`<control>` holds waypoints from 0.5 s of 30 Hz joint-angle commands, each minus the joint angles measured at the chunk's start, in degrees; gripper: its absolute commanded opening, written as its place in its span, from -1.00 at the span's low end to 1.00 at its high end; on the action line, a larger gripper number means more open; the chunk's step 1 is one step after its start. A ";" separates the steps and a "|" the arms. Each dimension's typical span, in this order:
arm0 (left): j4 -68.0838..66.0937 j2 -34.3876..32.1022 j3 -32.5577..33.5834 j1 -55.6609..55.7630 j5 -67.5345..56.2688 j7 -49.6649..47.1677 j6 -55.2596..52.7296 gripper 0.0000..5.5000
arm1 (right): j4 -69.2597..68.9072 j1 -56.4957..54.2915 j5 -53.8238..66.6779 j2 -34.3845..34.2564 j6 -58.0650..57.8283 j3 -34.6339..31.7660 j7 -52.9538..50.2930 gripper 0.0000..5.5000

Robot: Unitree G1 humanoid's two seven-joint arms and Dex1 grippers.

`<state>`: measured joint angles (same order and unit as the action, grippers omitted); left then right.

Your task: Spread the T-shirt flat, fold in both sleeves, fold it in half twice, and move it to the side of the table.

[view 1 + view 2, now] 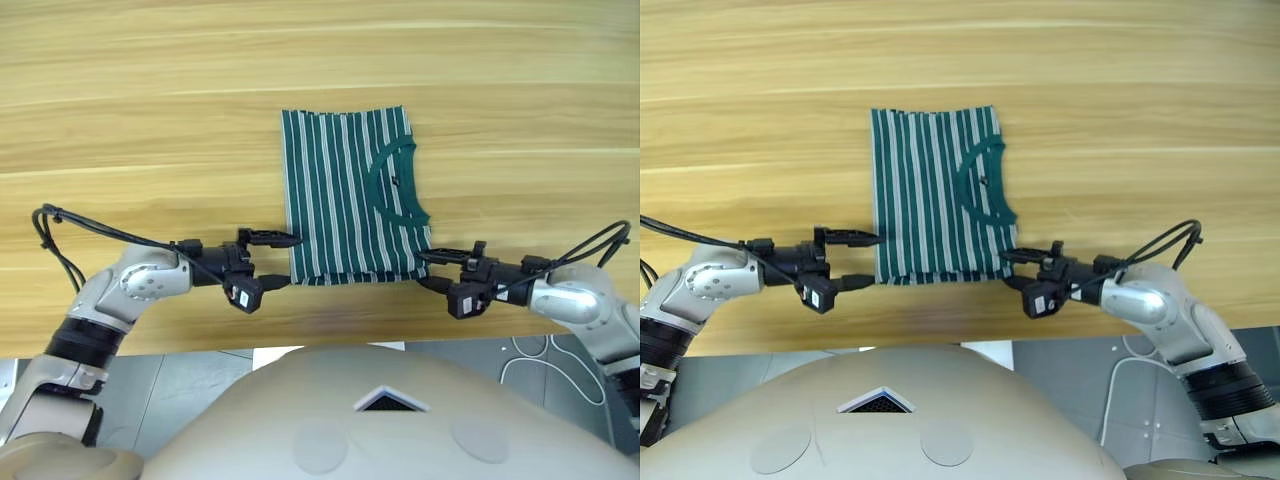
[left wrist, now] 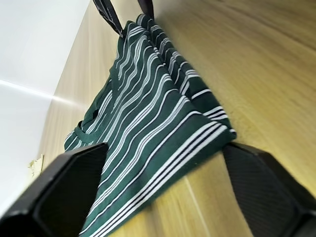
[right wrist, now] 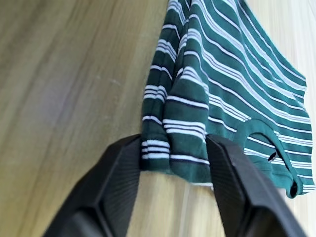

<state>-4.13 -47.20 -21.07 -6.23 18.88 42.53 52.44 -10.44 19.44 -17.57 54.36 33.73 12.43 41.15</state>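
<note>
Right pincer (image 1: 425,268) closing on T-shirt (image 1: 340,190), left pincer (image 1: 292,260) agape

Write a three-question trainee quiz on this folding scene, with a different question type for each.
1. True or false: the T-shirt lies fully spread on the table with both sleeves out.
2. Which tool has its fingers wide apart around a near corner of the shirt without pinching it? A) left tool B) right tool C) neither
3. Fill in: the shirt has white stripes on ____ cloth.

Key: 1 false, it is folded into a narrow rectangle. 2 A, since the right tool is already more than half closed around its corner. 3 green.
</note>
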 commanded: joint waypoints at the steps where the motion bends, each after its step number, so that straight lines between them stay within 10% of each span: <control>1: -2.41 -1.39 -2.47 -0.83 5.24 0.88 -1.03 0.23 | 0.59 -0.17 -1.39 -0.50 -1.89 0.67 0.49 -0.50; 8: -2.67 -1.76 -3.67 -0.72 5.88 0.29 -1.20 -0.23 | -0.30 -0.12 -1.22 -0.83 -2.84 0.91 0.50 -0.95; 15: -2.23 -2.43 -4.18 -0.66 6.03 0.14 -1.57 -0.66 | -1.17 0.18 -1.28 -1.30 -3.57 1.24 0.57 -0.97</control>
<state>-4.81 -48.33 -23.80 -6.10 21.08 41.35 52.49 -11.05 19.55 -18.10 53.11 30.93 13.39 41.26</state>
